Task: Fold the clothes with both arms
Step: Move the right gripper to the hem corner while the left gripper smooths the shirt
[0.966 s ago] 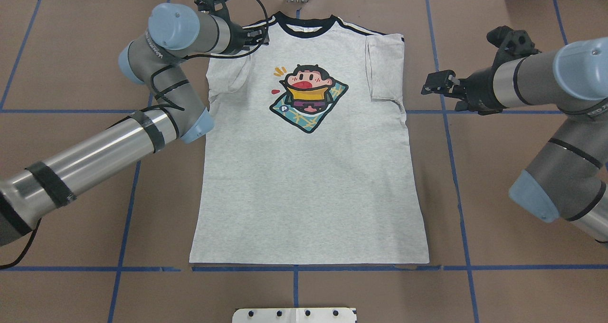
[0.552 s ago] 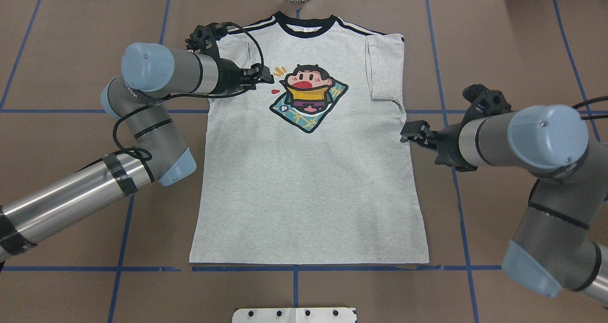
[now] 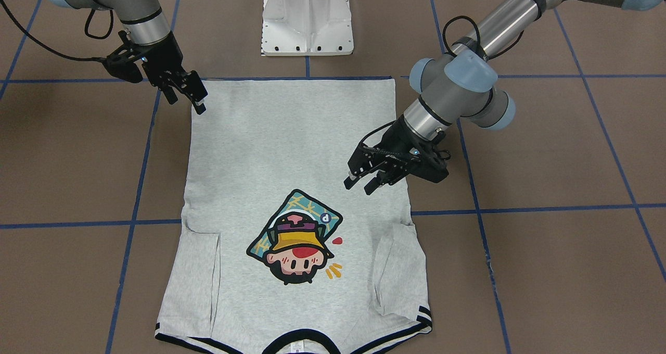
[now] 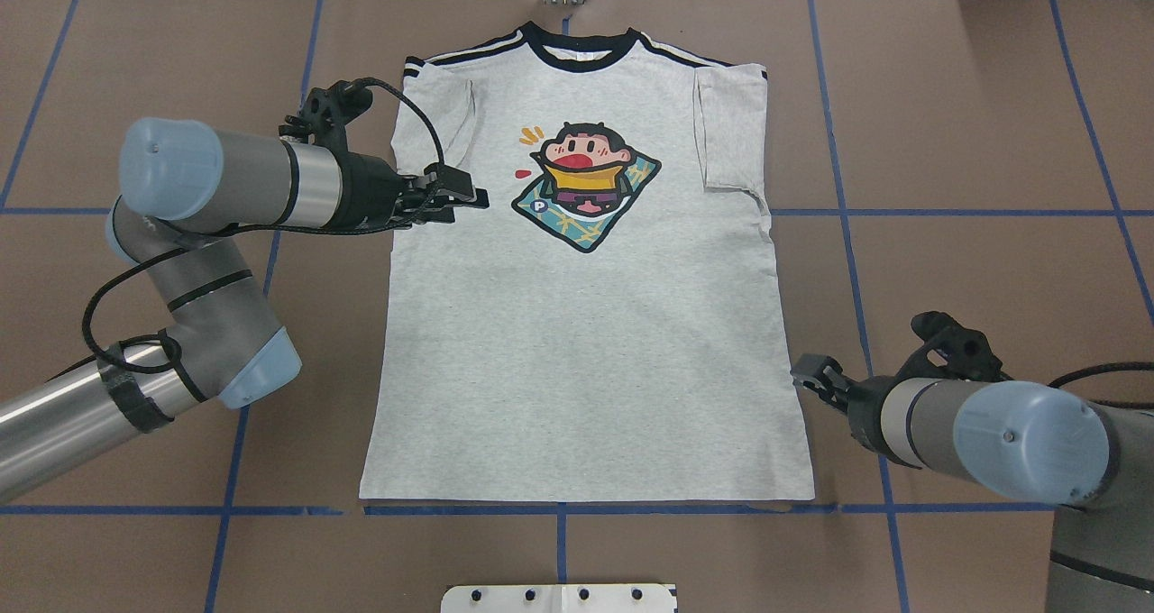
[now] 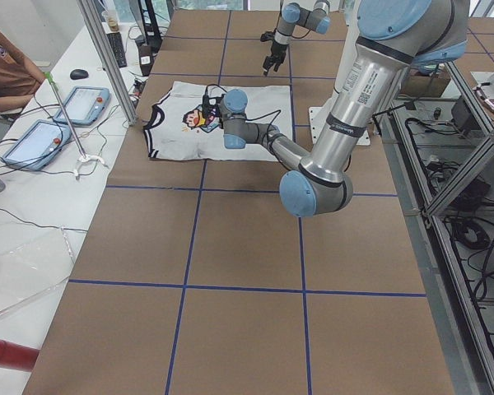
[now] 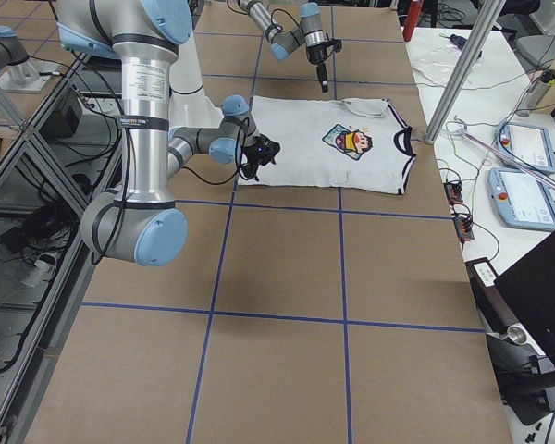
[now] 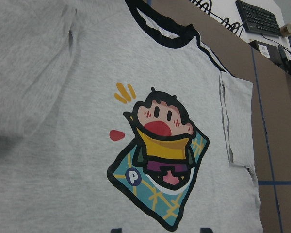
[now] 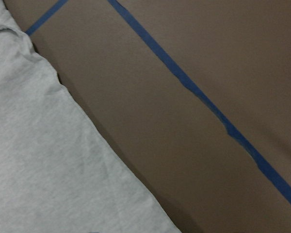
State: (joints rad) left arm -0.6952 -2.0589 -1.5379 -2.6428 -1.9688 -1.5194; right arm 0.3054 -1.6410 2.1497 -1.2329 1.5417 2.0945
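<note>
T-shirt, grey with a black collar, lies flat and face up on the brown table in the front-facing view, both sleeves folded in. The left gripper hangs over the chest just beside the cartoon print, fingers parted and empty. The right gripper hangs at the shirt's hem corner, also parted and empty.

From overhead, the left gripper has drawn back from the shoulder near the collar, where it was a second ago, to mid-chest. The left sleeve, then bunched under it, now lies flat. The right gripper has travelled from beside the right sleeve down the shirt's edge, close to the hem.

Both side views show the shirt far up the table between the two arms.

The left wrist view looks down on the print and collar.

The right wrist view shows the shirt's edge beside a blue tape line.
</note>
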